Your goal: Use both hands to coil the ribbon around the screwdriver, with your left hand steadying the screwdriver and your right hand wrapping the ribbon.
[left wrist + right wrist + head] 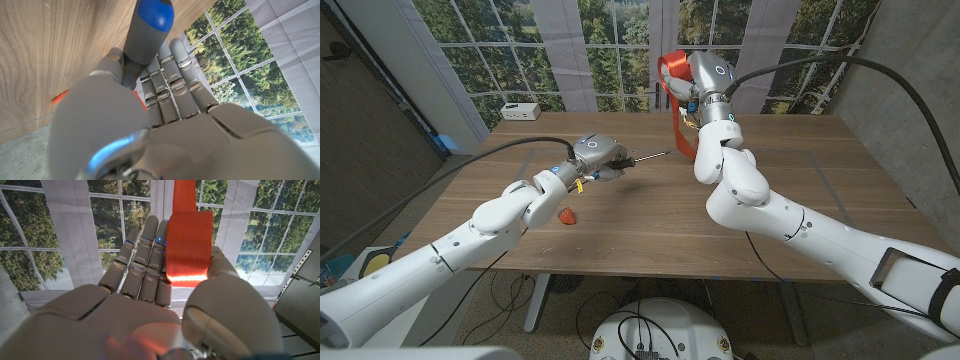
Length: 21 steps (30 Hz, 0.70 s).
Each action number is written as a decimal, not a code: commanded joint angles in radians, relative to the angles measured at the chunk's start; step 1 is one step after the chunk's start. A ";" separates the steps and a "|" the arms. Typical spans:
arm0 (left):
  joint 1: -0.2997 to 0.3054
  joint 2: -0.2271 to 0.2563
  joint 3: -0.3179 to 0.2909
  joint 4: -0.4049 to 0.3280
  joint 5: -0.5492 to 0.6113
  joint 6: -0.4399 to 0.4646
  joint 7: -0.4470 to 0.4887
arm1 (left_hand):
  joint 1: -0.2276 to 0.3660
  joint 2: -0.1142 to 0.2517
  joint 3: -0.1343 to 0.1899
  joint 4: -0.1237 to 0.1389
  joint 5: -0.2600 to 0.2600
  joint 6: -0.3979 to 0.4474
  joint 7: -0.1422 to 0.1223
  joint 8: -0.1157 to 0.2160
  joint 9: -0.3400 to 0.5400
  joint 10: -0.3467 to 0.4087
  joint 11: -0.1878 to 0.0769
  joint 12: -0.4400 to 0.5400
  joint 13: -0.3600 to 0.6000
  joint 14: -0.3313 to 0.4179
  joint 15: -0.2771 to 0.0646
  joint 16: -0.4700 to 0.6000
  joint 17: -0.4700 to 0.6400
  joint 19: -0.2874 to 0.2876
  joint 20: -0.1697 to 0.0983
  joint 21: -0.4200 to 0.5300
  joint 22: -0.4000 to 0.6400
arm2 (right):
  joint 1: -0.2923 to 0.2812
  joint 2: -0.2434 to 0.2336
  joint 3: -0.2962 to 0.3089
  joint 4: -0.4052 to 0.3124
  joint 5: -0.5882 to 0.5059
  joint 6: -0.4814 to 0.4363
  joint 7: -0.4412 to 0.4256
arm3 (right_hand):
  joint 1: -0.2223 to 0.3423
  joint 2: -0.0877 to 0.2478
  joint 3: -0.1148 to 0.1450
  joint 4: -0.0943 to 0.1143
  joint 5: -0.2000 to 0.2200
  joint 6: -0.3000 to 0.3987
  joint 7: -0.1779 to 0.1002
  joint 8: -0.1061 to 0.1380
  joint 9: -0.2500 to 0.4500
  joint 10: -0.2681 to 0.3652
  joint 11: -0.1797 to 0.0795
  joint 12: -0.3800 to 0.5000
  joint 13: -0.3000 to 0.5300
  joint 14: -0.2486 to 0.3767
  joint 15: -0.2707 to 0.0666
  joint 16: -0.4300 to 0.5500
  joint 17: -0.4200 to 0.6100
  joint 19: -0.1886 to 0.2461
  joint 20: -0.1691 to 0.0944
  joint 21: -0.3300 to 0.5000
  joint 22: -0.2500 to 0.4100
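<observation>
Left hand, centre-left of the head view, grips the screwdriver by its handle, fingers closed round it; the shaft points right, held above the table. Right hand, upper centre, holds the red ribbon aloft, pinched under the thumb; the ribbon hangs in a loop to near the screwdriver tip. Step judged: wrap not yet begun. Next move likely needs the ribbon carried round the shaft under tension.
</observation>
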 commanded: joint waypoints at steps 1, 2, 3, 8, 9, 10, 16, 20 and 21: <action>-0.066 -0.033 0.023 0.063 -0.033 -0.036 -0.020 | 0.142 0.131 0.012 0.002 0.005 0.024 -0.016 0.007 0.003 0.093 -0.078 -0.002 0.004 0.162 -0.168 0.000 0.006 -0.006 -0.068 0.007 0.002 | -0.035 0.019 0.016 -0.019 -0.117 0.036 0.068 | 0.153 0.142 0.024 0.021 0.002 0.091 -0.079 0.009 0.026 0.022 -0.008 0.009 -0.001 0.064 -0.071 -0.007 0.005 0.005 0.002 0.007 0.001; -0.072 -0.038 0.025 0.072 -0.037 -0.038 -0.018 | 0.142 0.131 0.012 0.002 0.005 0.023 -0.018 0.007 0.004 0.092 -0.077 -0.003 0.004 0.162 -0.168 -0.001 0.007 -0.006 -0.068 0.008 0.001 | -0.038 0.021 0.015 -0.021 -0.133 0.033 0.075 | 0.153 0.142 0.024 0.021 0.002 0.090 -0.079 0.009 0.025 0.021 -0.008 0.009 -0.001 0.064 -0.072 -0.008 0.005 0.005 0.002 0.007 0.001; -0.077 -0.042 0.028 0.080 -0.041 -0.041 -0.014 | 0.142 0.131 0.012 0.002 0.005 0.023 -0.016 0.008 0.005 0.092 -0.078 -0.004 0.003 0.162 -0.168 -0.001 0.008 -0.007 -0.067 0.008 0.001 | -0.044 0.019 0.018 -0.024 -0.145 0.039 0.077 | 0.154 0.142 0.025 0.020 0.002 0.090 -0.078 0.009 0.025 0.022 -0.009 0.010 -0.001 0.064 -0.071 -0.008 0.006 0.005 0.002 0.007 0.001; -0.104 -0.053 0.042 0.105 -0.046 -0.049 -0.020 | 0.142 0.131 0.013 0.002 0.005 0.022 -0.014 0.006 0.005 0.094 -0.075 -0.005 0.005 0.164 -0.168 -0.001 0.011 -0.006 -0.067 0.010 0.002 | -0.085 0.024 0.045 -0.053 -0.180 0.058 0.101 | 0.154 0.141 0.025 0.020 0.002 0.089 -0.080 0.009 0.026 0.022 -0.009 0.011 -0.001 0.066 -0.072 -0.010 0.007 0.004 0.003 0.007 0.001; -0.106 -0.057 0.042 0.112 -0.053 -0.049 -0.016 | 0.142 0.131 0.013 0.002 0.005 0.022 -0.014 0.006 0.005 0.094 -0.076 -0.005 0.006 0.164 -0.168 -0.001 0.011 -0.006 -0.068 0.010 0.002 | -0.087 0.027 0.039 -0.054 -0.206 0.048 0.110 | 0.154 0.141 0.025 0.021 0.002 0.089 -0.080 0.009 0.025 0.021 -0.009 0.011 -0.001 0.066 -0.073 -0.011 0.007 0.004 0.003 0.007 0.001; -0.110 -0.062 0.040 0.120 -0.066 -0.053 -0.010 | 0.143 0.131 0.013 0.002 0.005 0.023 -0.014 0.006 0.004 0.094 -0.076 -0.005 0.006 0.165 -0.168 -0.001 0.012 -0.007 -0.069 0.010 0.002 | -0.093 0.023 0.041 -0.062 -0.218 0.051 0.123 | 0.154 0.141 0.025 0.020 0.002 0.090 -0.079 0.010 0.025 0.022 -0.010 0.011 -0.002 0.066 -0.072 -0.011 0.007 0.003 0.003 0.007 0.001; -0.131 -0.092 0.025 0.164 -0.166 -0.072 0.005 | 0.143 0.131 0.014 0.002 0.006 0.023 -0.015 0.005 0.003 0.095 -0.074 -0.007 0.006 0.166 -0.168 -0.001 0.016 -0.008 -0.071 0.011 0.001 | -0.145 0.026 0.071 -0.091 -0.276 0.067 0.159 | 0.154 0.140 0.026 0.021 0.001 0.091 -0.080 0.011 0.025 0.025 -0.012 0.012 -0.005 0.069 -0.071 -0.014 0.008 0.003 0.003 0.007 0.001; -0.156 -0.100 0.035 0.182 -0.175 -0.076 0.005 | 0.143 0.131 0.014 0.002 0.006 0.024 -0.011 0.005 0.004 0.094 -0.071 -0.007 0.010 0.167 -0.167 -0.002 0.018 -0.007 -0.069 0.013 0.001 | -0.185 0.034 0.097 -0.111 -0.311 0.079 0.173 | 0.157 0.140 0.027 0.019 0.001 0.092 -0.081 0.011 0.024 0.023 -0.013 0.014 -0.004 0.072 -0.071 -0.014 0.010 0.003 0.004 0.007 0.001; -0.157 -0.107 0.034 0.185 -0.184 -0.070 0.008 | 0.143 0.131 0.014 0.002 0.006 0.021 -0.012 0.005 0.005 0.096 -0.074 -0.008 0.009 0.167 -0.167 -0.002 0.018 -0.006 -0.069 0.013 0.001 | -0.190 0.038 0.094 -0.111 -0.336 0.073 0.184 | 0.157 0.140 0.027 0.019 0.001 0.092 -0.080 0.012 0.025 0.025 -0.012 0.014 -0.005 0.071 -0.071 -0.014 0.012 0.002 0.004 0.007 0.001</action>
